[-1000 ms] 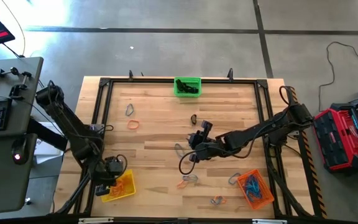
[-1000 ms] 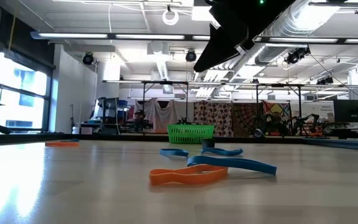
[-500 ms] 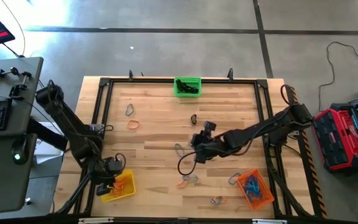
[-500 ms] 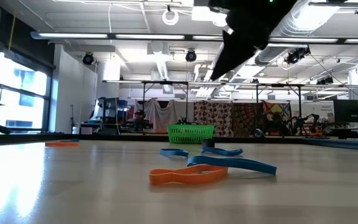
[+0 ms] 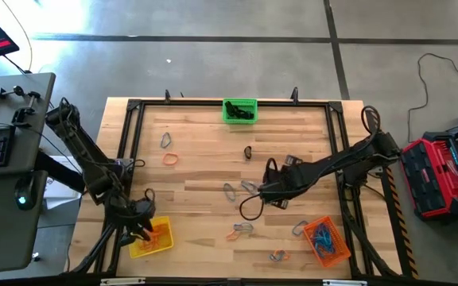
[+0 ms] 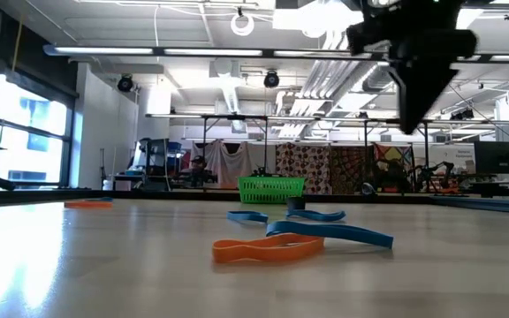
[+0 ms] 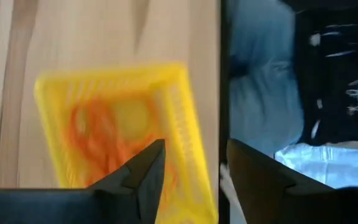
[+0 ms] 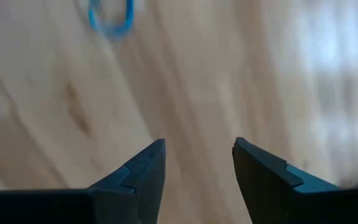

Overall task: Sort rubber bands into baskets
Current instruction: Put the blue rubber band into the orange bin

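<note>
Wood table (image 5: 205,151). Yellow basket (image 5: 151,238) at the near-left corner, skewed to the table edges, orange rubber bands (image 7: 98,134) inside. Left gripper (image 5: 140,226) over it, fingers apart, empty. Right gripper (image 5: 275,193) mid-table, fingers apart, empty. Green basket (image 5: 239,110) at the far edge, orange basket (image 5: 325,241) near-right.

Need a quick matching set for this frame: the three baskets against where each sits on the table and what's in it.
Things:
1. green plastic mesh basket
2. yellow plastic mesh basket
3. orange plastic mesh basket

Places and contents:
A. near corner on the left arm's side, orange rubber bands inside
B. middle of the far edge, dark bands inside
C. near corner on the right arm's side, blue bands inside

Pairs: 1-B, 2-A, 3-C
</note>
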`<act>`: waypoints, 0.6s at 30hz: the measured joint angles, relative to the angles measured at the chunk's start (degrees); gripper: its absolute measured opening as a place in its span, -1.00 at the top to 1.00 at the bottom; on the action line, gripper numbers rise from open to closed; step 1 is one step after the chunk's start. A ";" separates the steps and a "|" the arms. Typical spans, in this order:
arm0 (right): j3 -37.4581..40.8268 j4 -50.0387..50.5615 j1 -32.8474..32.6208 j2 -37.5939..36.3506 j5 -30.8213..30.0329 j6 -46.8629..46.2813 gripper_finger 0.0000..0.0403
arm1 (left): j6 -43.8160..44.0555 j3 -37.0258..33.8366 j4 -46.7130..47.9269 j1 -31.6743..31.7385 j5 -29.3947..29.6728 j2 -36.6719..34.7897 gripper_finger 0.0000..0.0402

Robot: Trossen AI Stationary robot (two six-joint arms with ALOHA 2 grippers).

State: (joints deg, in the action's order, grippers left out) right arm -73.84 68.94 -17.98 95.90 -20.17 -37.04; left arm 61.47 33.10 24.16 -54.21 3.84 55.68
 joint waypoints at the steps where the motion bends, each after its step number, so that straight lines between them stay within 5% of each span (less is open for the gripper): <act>1: 0.42 1.21 0.14 0.00 1.85 -0.92 0.12 | -2.25 -0.42 -1.23 0.54 0.61 -0.68 0.22; 11: 8.06 -6.20 -1.78 0.00 24.32 2.73 0.12 | -15.90 -7.58 -18.18 9.42 -2.39 -3.95 0.88; 18: 9.09 -10.53 -9.82 0.11 26.48 7.01 0.13 | -21.17 -9.04 -22.12 14.70 -5.38 -3.95 0.96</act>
State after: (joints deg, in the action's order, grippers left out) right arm -64.75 58.41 -27.80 96.01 6.31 -30.03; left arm 40.30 24.05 2.04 -39.51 -1.54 51.72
